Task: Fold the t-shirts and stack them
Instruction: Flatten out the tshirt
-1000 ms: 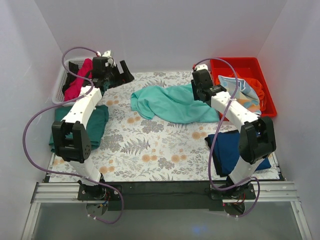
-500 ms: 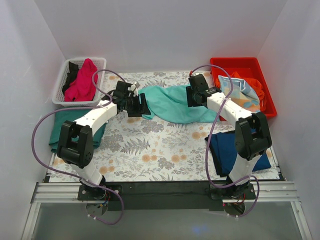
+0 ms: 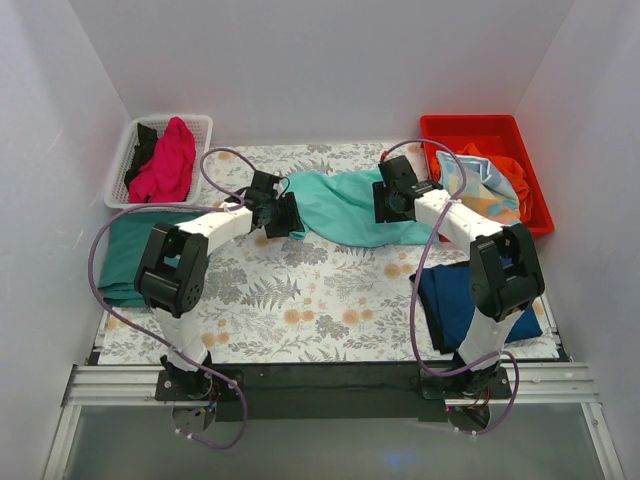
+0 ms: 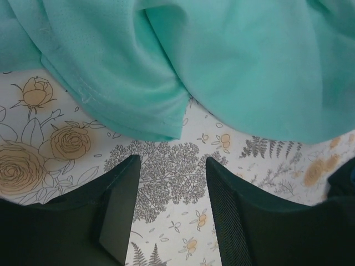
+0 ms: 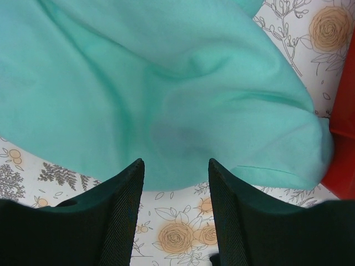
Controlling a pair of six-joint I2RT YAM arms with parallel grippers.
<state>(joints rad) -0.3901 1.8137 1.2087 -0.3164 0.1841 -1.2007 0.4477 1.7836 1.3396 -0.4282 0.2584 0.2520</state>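
In the left wrist view the left gripper [image 4: 171,185] has its fingers [image 4: 117,205] about half open, with nothing between them but the bare floral table cover [image 4: 166,221]. A hemmed corner of the mint t-shirt [image 4: 238,66] lies just beyond the tips, toward the top of the frame. The right gripper [image 5: 175,183] is also about half open and empty. Its fingers [image 5: 123,216] frame the shirt's lower edge, which lies at or just past the tips; whether they touch the cloth I cannot tell.

Seen from above, the mint t-shirt lies crumpled in the upper middle of the frame, with the left gripper at its left end and the right gripper at its right end. The step in hand looks like taking hold of it to spread it flat. To do that well, each gripper should come down on a hemmed edge rather than a bunched fold and pinch the cloth without catching the cover beneath. Both should then draw apart evenly so the shirt opens without twisting.

At upper left a white basket [image 3: 150,207] holds a magenta t-shirt [image 3: 170,165] with a black t-shirt [image 3: 145,140] beside it. At upper right a red bin [image 3: 470,125] holds orange cloth [image 3: 505,180] and a pale blue piece [image 3: 470,180]. Outside them, a dark green shirt [image 3: 125,255] lies at the left edge of the cover, and a navy t-shirt [image 3: 450,300] lies at lower right by the right arm.
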